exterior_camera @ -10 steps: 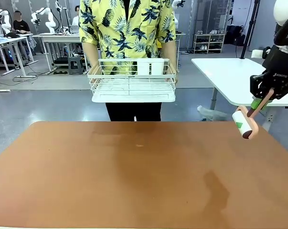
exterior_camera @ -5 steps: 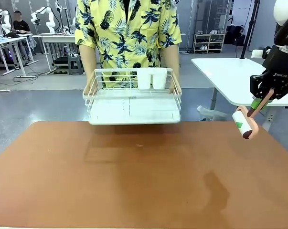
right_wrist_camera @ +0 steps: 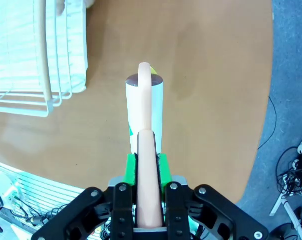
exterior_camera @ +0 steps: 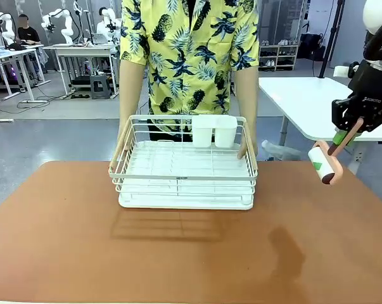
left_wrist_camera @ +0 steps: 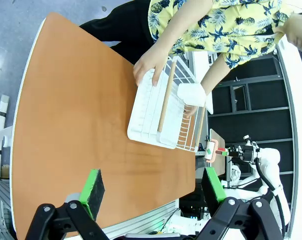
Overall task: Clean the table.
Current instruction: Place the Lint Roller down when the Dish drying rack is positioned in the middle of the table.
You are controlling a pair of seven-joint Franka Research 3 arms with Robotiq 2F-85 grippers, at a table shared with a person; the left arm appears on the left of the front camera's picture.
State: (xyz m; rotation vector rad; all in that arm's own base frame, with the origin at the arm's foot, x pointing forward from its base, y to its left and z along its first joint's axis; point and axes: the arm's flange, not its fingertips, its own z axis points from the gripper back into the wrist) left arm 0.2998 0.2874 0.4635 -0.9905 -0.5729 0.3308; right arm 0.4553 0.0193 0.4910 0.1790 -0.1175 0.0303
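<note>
Table: the wide reddish-brown table (exterior_camera: 197, 253) spreads in front of me, its top bare along my near side and out toward both ends.
Dish rack: a white wire dish rack (exterior_camera: 184, 171) with a pale wooden rail sits on the far middle of the table, casting a shadow toward me.
Cups: two white square cups (exterior_camera: 214, 130) stand side by side at the rack's far edge, touching each other.
Person: a person in a yellow pineapple-print shirt (exterior_camera: 191, 57) stands at the far side, one hand (left_wrist_camera: 149, 65) gripping each end of the rack.
My right pincer: my right gripper (right_wrist_camera: 145, 165) is pinched tight on the peach-coloured handle of a lint roller (right_wrist_camera: 144, 110), green pads pressed against both sides of it.
Lint roller: its white roll hangs tilted in the air above the table's right end, well apart from the rack.
My left pincer: my left gripper (left_wrist_camera: 153, 186) is spread wide, nothing between its green pads, high above the table.
</note>
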